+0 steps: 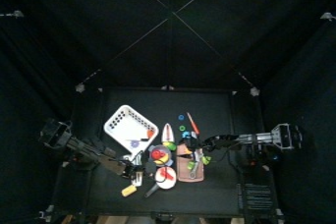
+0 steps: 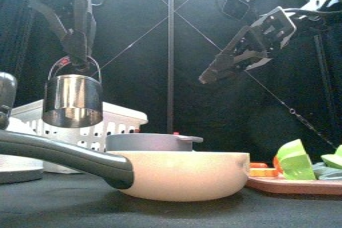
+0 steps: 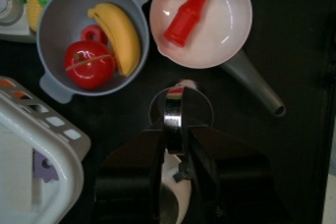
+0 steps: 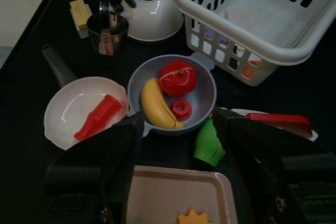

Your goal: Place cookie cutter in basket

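Note:
The cookie cutter (image 2: 74, 100), a shiny metal ring, hangs in the air with my left gripper (image 2: 74, 67) shut on its rim. From the left wrist its thin edge (image 3: 174, 120) shows between the jaws, over bare black table. It is near a corner of the white slotted basket (image 3: 24, 140) and not over it. The basket (image 1: 129, 123) stands at the table's back left and also shows in the front view (image 2: 120, 118). My right gripper (image 4: 191, 154) is open and empty, raised high on the right (image 2: 214, 74).
A grey bowl (image 3: 59, 22) holds a banana and a red apple. A white pan (image 3: 230, 2) holds a red bottle. A tray (image 4: 157, 194), a green piece (image 4: 210, 141) and a white pot (image 4: 151, 10) crowd the front of the table.

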`<action>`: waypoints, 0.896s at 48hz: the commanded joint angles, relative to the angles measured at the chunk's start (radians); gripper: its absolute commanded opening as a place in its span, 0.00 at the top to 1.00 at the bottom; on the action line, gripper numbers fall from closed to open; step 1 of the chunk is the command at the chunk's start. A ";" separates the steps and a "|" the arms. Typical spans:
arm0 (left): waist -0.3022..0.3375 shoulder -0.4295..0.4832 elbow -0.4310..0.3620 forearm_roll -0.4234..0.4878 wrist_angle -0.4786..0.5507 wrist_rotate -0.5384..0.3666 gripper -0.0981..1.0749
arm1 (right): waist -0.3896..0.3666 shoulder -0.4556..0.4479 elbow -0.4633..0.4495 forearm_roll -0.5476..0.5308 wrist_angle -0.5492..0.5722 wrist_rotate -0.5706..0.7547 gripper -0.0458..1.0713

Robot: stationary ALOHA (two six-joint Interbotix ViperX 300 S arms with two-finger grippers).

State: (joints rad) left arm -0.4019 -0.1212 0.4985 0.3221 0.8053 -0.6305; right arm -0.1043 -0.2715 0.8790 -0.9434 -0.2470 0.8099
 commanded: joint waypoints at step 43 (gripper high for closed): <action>0.370 -0.342 -0.025 0.221 0.426 -0.029 0.40 | 0.000 -0.026 -0.002 -0.003 -0.003 -0.006 0.15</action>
State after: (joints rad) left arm -0.1120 -0.4111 0.4218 0.5354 1.2441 -0.6458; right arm -0.1043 -0.2730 0.8866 -0.9465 -0.2470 0.8053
